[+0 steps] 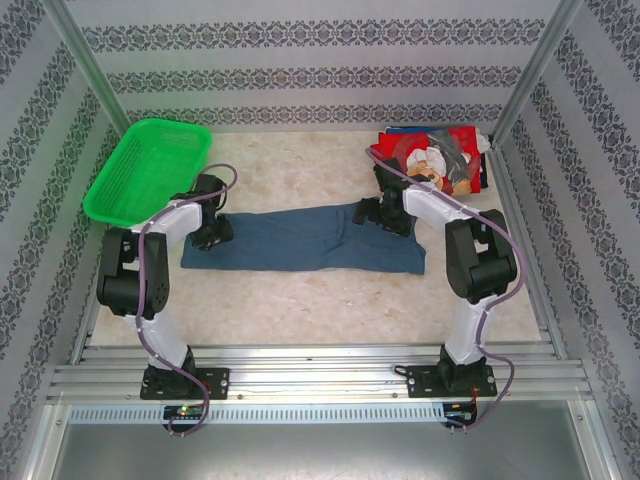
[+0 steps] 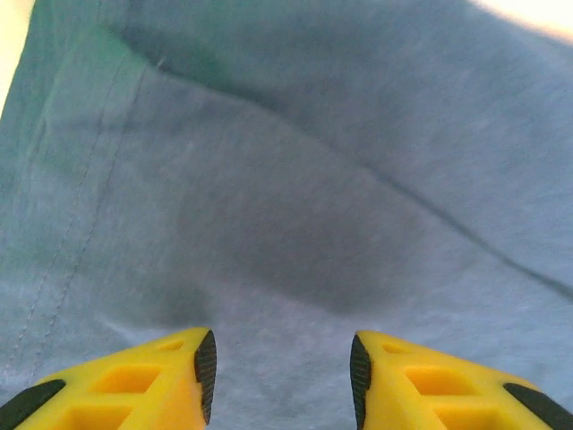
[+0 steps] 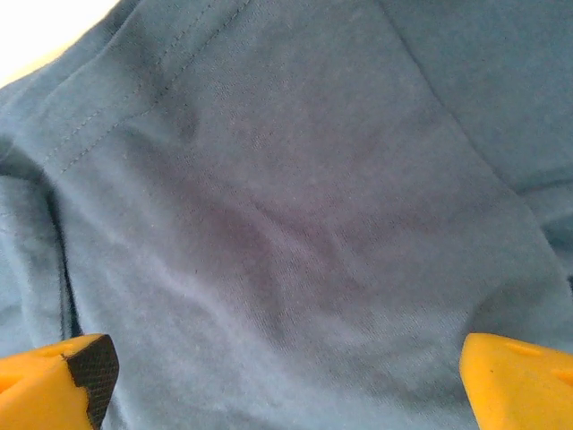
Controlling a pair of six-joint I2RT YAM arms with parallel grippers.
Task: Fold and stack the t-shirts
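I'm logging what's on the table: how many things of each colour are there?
Slate-blue t-shirt, spread out: 1
Red printed t-shirt, atop a folded pile whose layers I can't count: 1
Green basket: 1
Total: 3

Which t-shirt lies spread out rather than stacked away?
The plain slate-blue t-shirt, spread across the table centre; the red printed t-shirt lies folded in the far-right corner.

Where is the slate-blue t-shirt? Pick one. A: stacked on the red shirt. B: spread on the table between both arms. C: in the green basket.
B: the slate-blue t-shirt lies stretched across the table, apart from the green basket and the red shirt.
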